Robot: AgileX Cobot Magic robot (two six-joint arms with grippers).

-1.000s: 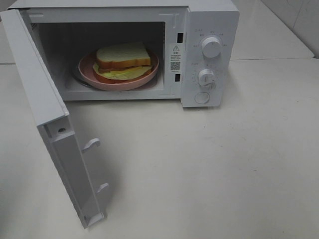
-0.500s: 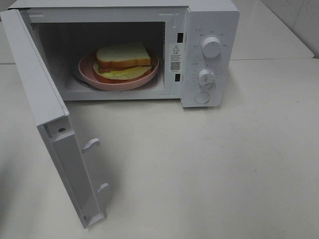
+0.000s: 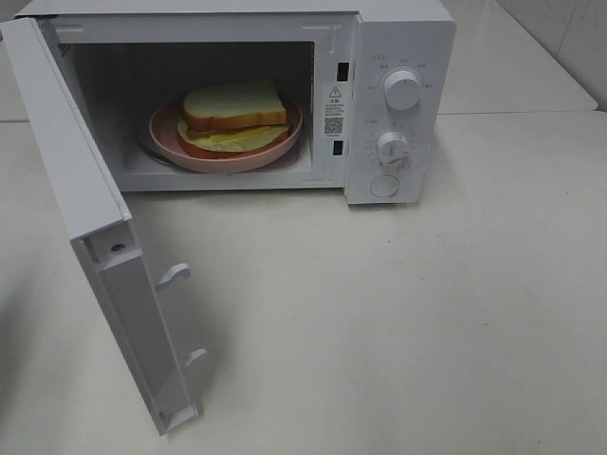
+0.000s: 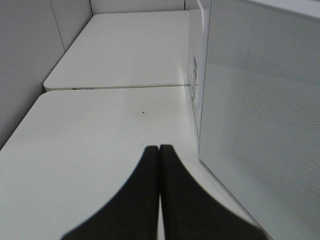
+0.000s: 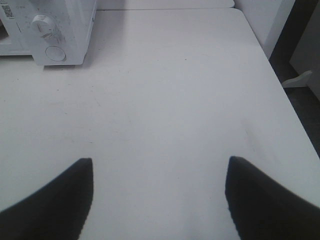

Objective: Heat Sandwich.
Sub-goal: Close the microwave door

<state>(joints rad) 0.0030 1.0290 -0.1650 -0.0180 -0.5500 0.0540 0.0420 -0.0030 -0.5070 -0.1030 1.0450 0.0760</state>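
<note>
We have the sandwich (image 3: 234,112) sitting on the pink plate (image 3: 169,142) inside the microwave (image 3: 403,38), with its door (image 3: 66,161) swung wide. Our left fingers (image 4: 147,175) are pressed together, gripping nothing, beside that door. Our right fingers (image 5: 60,200) stand wide apart, empty, over the worktop (image 3: 398,313).

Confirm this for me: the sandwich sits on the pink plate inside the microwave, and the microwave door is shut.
Wrong about the door: the exterior high view shows it swung wide open, not shut. The rest holds: the sandwich sits on the pink plate inside the microwave.
</note>
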